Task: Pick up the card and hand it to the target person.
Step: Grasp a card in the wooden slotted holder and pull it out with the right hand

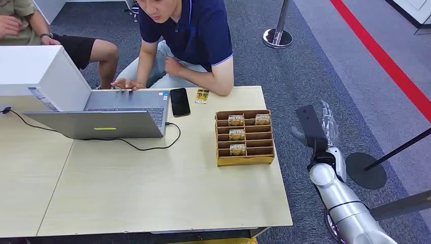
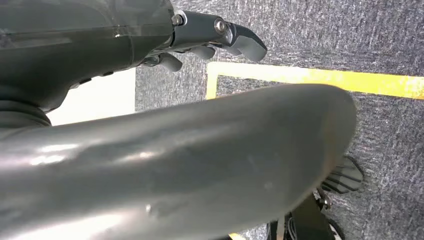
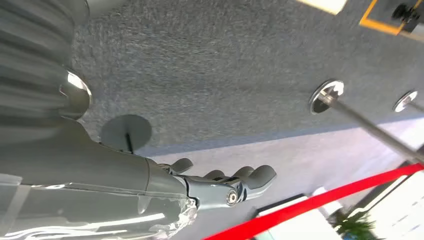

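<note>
A brown cardboard card rack (image 1: 244,158) stands on the right part of the table (image 1: 152,193); several yellow cards (image 1: 236,134) sit in its slots. One loose card (image 1: 202,96) lies at the far edge, by the forearm of a seated person in a navy shirt (image 1: 195,30). My right hand (image 1: 318,126) is raised beside the table's right edge, over the carpet and right of the rack. Its fingers (image 3: 250,177) are spread and hold nothing. My left hand (image 2: 215,35) hangs over the carpet with nothing in it.
An open laptop (image 1: 112,114) with a black cable, a black phone (image 1: 179,101) and a white box (image 1: 35,76) take up the table's far left. A second person (image 1: 30,25) sits at the far left. Stanchion bases (image 1: 277,37) and a red floor line (image 1: 386,61) lie to the right.
</note>
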You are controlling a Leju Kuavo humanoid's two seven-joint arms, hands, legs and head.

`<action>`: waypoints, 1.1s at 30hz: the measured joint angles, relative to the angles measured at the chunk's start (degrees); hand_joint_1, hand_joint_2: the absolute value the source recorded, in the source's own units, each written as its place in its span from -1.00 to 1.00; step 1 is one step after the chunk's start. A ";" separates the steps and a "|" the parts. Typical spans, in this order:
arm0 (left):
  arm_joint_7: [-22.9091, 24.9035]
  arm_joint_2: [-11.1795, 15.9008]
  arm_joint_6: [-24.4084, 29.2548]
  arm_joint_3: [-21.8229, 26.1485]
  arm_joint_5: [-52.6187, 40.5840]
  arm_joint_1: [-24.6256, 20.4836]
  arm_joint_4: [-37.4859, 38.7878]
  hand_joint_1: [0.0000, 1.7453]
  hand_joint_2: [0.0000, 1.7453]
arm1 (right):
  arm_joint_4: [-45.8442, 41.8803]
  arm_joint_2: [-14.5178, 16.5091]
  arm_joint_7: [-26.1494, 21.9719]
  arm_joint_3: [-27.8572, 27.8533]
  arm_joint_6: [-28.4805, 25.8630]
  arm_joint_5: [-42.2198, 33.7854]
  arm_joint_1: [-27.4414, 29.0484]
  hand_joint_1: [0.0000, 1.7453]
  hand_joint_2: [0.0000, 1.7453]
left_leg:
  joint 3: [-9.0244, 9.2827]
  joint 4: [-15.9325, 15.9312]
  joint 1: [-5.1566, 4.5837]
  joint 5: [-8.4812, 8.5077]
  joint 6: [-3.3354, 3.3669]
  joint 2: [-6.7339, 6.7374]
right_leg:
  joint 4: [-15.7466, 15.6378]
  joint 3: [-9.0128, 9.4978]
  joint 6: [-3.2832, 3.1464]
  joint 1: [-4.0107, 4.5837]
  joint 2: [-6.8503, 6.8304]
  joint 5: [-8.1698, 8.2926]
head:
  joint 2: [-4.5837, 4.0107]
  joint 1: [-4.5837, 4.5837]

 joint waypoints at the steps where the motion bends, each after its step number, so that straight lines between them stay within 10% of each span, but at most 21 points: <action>1: 0.05 0.04 -0.01 -0.12 0.04 -0.02 0.01 -1.00 -1.00 | -0.24 0.05 0.53 0.52 0.30 0.42 -0.42 -1.00 1.00 | 0.00 0.00 0.00 0.00 0.00 0.00 | 0.00 0.00 0.00 0.00 0.00 0.00 | 0.00 0.00; 9: 0.63 0.29 -0.07 -2.13 0.45 -0.55 0.41 -1.00 -1.00 | -2.69 0.88 6.94 6.87 3.88 5.76 -6.04 -0.76 1.00 | -0.02 0.01 0.00 0.04 0.00 -0.10 | 0.00 0.01 0.00 0.00 -0.12 0.00 | 0.00 0.00; 13: 0.72 0.35 -0.09 -2.67 0.66 -0.65 0.46 -1.00 -1.00 | -3.17 1.49 9.30 9.77 5.63 8.00 -8.61 0.06 1.00 | -0.04 0.01 0.00 0.05 0.00 -0.08 | 0.01 -0.04 -0.01 0.00 -0.09 0.01 | 0.00 0.01; 33: 1.30 1.14 -0.59 -7.21 1.32 -1.02 1.74 -1.00 -1.00 | -2.12 4.03 14.17 25.56 12.41 11.07 -16.72 -0.28 1.00 | -0.08 0.01 0.03 0.09 -0.05 -0.11 | 0.01 -0.09 -0.01 0.02 -0.12 0.01 | 0.00 -0.01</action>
